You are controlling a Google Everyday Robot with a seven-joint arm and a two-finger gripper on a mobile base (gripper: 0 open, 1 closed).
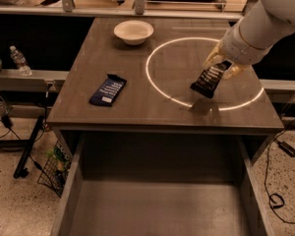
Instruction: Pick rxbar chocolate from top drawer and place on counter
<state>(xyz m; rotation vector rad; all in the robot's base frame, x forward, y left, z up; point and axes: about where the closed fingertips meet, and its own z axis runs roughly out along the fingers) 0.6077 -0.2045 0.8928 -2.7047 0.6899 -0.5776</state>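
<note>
While above one counter (pixel 137 109), one tool (pixel 222 67) releasing one rxbar chocolate (pixel 209 80); one bowl (pixel 133 32).

The white arm (pixel 268 18) reaches in from upper right, its pincer (pixel 222 67) angled down-left, releasing the rxbar chocolate (pixel 209 81).

Wood counter (pixel 137 107) bearing white bowl (pixel 133 32), blue bar (pixel 108 90), jaws above its right

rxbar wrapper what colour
Black, white text; gripper releases the rxbar over the counter, camera view.
</note>
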